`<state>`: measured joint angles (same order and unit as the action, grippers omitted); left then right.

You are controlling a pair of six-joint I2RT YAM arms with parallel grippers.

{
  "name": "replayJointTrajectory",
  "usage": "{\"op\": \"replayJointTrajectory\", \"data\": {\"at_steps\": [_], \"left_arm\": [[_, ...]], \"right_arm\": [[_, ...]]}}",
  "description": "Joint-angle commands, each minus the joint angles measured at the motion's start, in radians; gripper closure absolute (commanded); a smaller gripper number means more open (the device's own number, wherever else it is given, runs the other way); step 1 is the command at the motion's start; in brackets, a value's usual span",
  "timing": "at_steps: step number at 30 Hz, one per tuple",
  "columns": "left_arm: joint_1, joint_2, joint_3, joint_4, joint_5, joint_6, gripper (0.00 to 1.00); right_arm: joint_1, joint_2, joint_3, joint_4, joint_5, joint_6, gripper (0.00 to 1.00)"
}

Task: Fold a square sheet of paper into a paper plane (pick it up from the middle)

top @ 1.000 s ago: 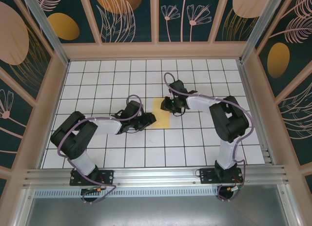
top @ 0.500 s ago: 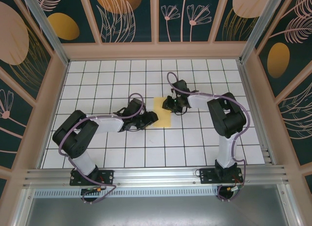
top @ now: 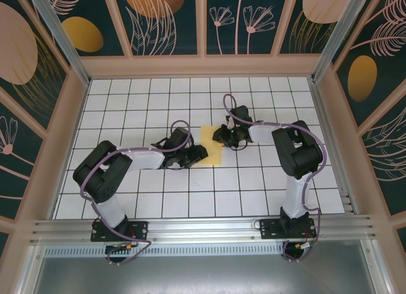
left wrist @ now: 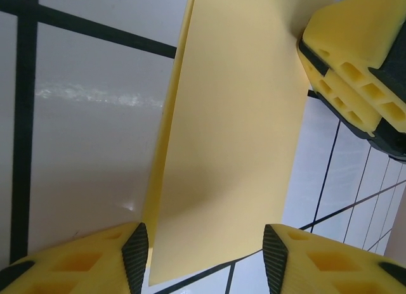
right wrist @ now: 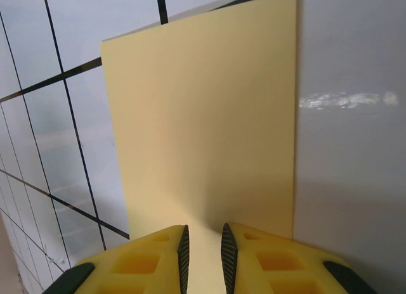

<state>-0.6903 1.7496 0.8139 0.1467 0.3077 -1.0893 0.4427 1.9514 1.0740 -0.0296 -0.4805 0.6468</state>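
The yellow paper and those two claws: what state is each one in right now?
Yellow paper: folded over into a narrow rectangle, lying on the tiled table, not yet a plane.
Left gripper: open, a finger on either side of the paper's near end.
Right gripper: nearly closed, its fingers a little apart over the paper's face.

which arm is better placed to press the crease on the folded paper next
Probably the left. The left gripper has open jaws straddling the near end of the folded sheet of paper. The right gripper has narrow jaws at the paper's far end, seemingly pinning it.
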Motion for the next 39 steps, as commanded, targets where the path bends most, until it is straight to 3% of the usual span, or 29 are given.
{"op": "replayJointTrajectory", "data": {"at_steps": [1, 12, 25, 35, 39], "left_arm": [[-0.008, -0.005, 0.006, 0.036, 0.024, 0.014, 0.49], [-0.009, -0.028, -0.01, 0.202, 0.089, 0.001, 0.5], [-0.008, 0.083, 0.064, 0.301, 0.101, -0.003, 0.47], [-0.008, 0.124, 0.072, 0.301, 0.072, 0.037, 0.46], [-0.007, 0.141, 0.083, 0.312, 0.079, 0.042, 0.46]], "right_arm": [[-0.02, 0.038, -0.057, -0.112, 0.085, 0.001, 0.75], [-0.02, 0.026, -0.054, -0.113, 0.066, -0.012, 0.75], [-0.024, -0.009, -0.034, -0.116, -0.045, -0.063, 0.74], [-0.075, -0.123, -0.06, -0.009, -0.198, -0.091, 0.63], [-0.076, -0.148, -0.065, -0.017, -0.206, -0.113, 0.62]]}}
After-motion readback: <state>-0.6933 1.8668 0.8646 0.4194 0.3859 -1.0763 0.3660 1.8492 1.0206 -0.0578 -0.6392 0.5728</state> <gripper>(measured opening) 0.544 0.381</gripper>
